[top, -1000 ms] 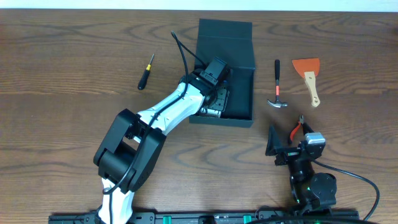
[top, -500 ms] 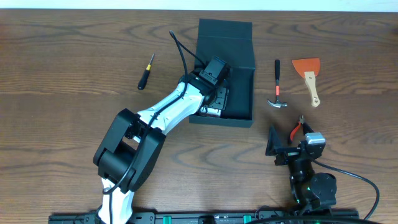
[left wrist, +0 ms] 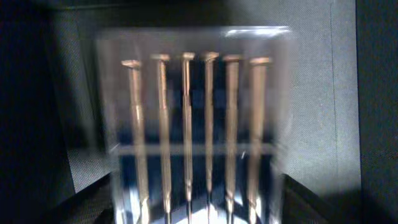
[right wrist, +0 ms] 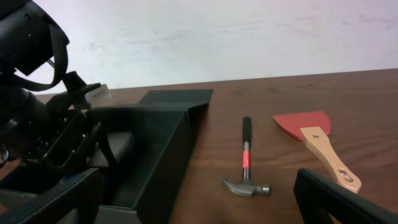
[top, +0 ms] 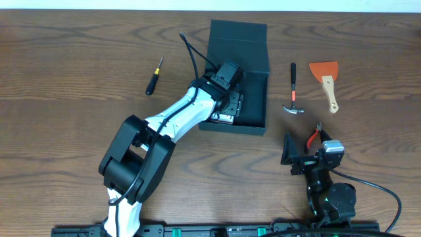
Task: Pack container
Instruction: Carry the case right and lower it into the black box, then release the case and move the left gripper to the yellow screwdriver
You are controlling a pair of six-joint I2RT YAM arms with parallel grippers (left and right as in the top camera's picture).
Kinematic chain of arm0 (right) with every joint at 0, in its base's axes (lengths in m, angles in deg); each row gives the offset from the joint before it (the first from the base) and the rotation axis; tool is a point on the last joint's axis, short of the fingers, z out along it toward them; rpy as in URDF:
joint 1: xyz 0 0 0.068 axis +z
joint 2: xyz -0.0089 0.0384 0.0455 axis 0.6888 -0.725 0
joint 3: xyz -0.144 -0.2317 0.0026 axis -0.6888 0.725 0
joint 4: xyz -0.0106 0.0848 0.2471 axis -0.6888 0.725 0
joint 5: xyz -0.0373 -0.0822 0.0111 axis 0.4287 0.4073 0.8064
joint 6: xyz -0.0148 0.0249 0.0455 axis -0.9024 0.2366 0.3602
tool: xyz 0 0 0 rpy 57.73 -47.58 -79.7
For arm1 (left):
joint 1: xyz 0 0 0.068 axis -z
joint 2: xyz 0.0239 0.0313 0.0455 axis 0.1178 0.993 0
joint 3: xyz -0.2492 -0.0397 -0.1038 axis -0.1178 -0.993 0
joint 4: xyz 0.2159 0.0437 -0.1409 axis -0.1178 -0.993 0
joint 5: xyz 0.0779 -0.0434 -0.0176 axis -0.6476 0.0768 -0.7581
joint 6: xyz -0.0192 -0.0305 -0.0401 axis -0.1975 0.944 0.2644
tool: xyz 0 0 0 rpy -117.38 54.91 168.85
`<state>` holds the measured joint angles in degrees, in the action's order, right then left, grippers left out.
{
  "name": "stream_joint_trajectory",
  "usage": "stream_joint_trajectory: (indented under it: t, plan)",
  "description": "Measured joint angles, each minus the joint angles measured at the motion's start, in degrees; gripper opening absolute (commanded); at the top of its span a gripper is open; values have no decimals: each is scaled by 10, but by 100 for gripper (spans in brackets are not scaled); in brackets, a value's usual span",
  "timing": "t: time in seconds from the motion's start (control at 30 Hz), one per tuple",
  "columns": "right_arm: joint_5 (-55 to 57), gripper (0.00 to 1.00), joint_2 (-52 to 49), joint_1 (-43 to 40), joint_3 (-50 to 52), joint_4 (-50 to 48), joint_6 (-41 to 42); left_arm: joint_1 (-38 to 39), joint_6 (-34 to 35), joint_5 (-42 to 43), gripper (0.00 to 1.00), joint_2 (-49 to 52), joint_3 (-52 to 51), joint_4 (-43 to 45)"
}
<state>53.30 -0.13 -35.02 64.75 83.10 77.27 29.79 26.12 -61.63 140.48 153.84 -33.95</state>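
Wooden table [top: 66, 52] carries the container [top: 256, 105], flap open, enclosing the left gripper [top: 227, 100]. Its fingers flank a clear screwdriver case [left wrist: 196, 137] (blurred, so I cannot tell if they clamp it). Right of that gripper lies a hammer [top: 293, 92], and nearer the table's front the right gripper [right wrist: 199, 180] is spread wide.

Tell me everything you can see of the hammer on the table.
The hammer is a small claw hammer with a grey metal head, a thin shaft with a red band and a black grip. It lies flat on the wooden table, between the container and the scraper, apart from both. Its grip points away from the robot, its head toward it. Only the table touches it.
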Motion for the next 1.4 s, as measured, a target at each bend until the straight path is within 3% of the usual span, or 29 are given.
stream_joint_trajectory:
  t: [0.43,0.8,0.87,1.17,1.4]
  plan:
    - [0,99,0,0,0,0,0,0,-5,0,76,0,17,-12]
    - [0,99,0,0,0,0,0,-4,-32,-8,76,0,242,-192]
    - [0,99,0,0,0,0,0,-9,-36,-22,79,0,275,-233]
    - [0,99,0,0,0,0,0,-105,-55,-90,100,0,300,-334]
    - [0,99,0,0,0,0,0,-216,-93,-106,98,0,300,-330]
